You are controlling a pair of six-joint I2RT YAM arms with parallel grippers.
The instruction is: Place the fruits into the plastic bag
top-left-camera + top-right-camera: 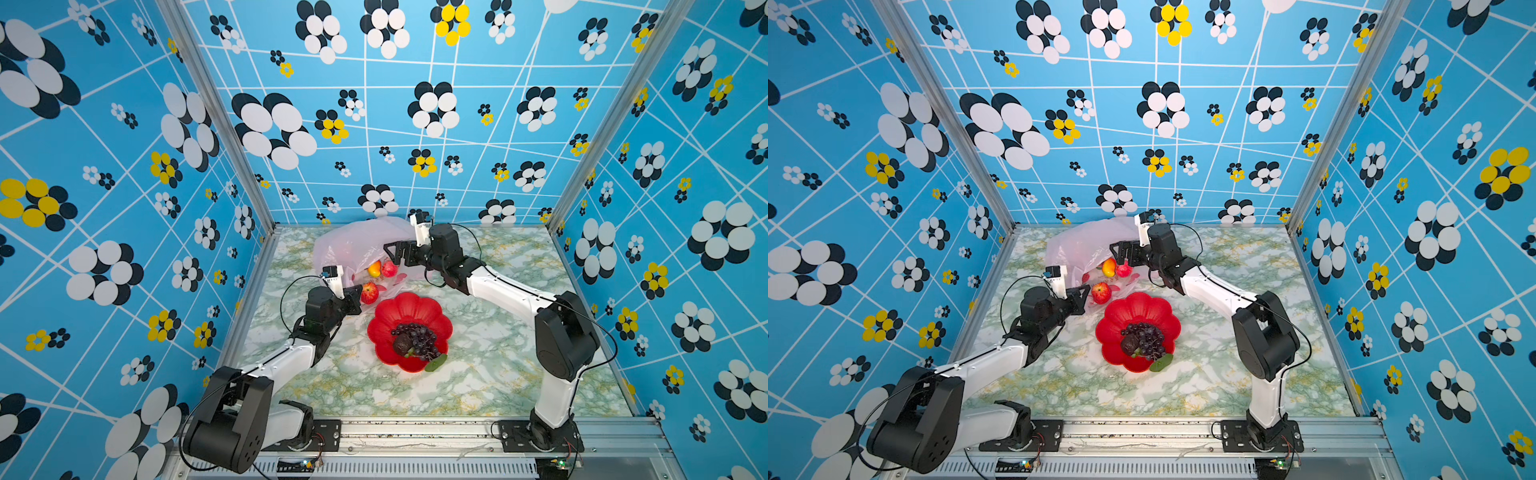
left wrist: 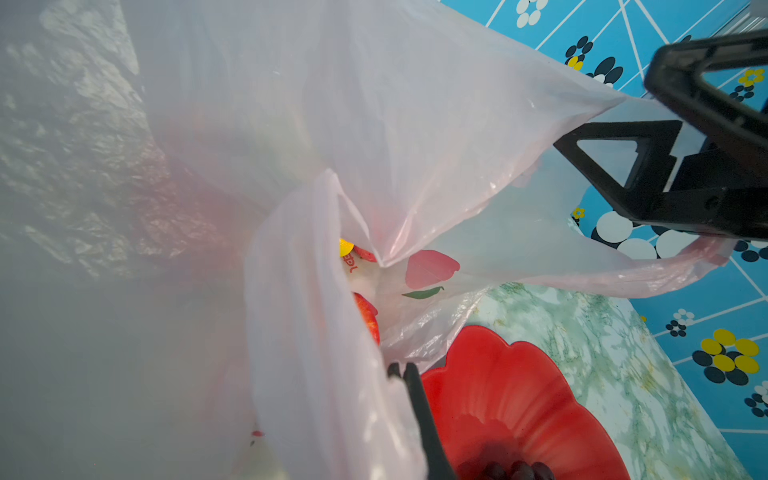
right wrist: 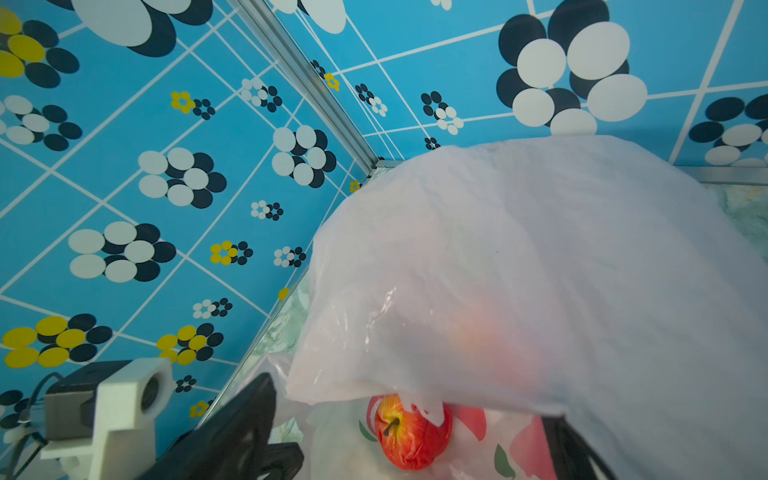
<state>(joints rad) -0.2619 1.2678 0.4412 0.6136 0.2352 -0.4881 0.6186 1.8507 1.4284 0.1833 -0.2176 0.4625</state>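
Three fruits lie at the mouth of the plastic bag, just beyond the red plate: a mango, an apple touching it, and a second apple nearest the plate's rim. The grape bunch and a brown fruit are on the plate, not yet bagged.

Left gripper: clamped tight, and as I read the left wrist view it pinches the bag's edge on the plate side. Right gripper: over the bag mouth, jaws spread wide, holding nothing.

My judgement: the film is thin, limp and slippery, so the rim needs a firm pinch. The grapes look knobbly and loose, so I'd grip across the thick middle of the cluster. The brown fruit is round and may roll.
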